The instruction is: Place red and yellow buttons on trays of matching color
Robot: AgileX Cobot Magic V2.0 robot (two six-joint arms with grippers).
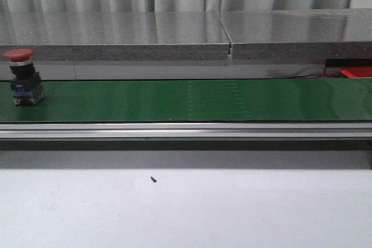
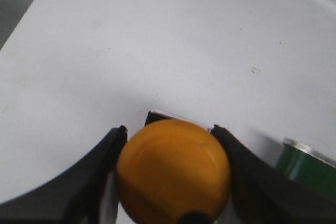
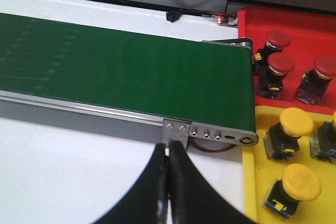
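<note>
A red button [image 1: 19, 56] on a black and blue base stands at the far left of the green belt [image 1: 192, 100]. My left gripper [image 2: 170, 132] is shut on a yellow button [image 2: 173, 171], held over the white table. My right gripper [image 3: 169, 150] is shut and holds nothing; it hovers over the white table just before the belt's end plate. Beside the belt's end, the red tray [image 3: 304, 24] carries three red buttons [image 3: 278, 39] and the yellow tray [image 3: 252, 182] carries three yellow buttons [image 3: 296, 121]. Neither gripper shows in the front view.
A grey stone ledge [image 1: 116, 30] runs behind the belt, with curtains beyond it. The belt's aluminium rail [image 1: 186, 130] borders its near side. The end of the green belt with its silver rail [image 2: 307, 163] shows beside my left gripper. A small dark speck [image 1: 153, 179] lies on the white table.
</note>
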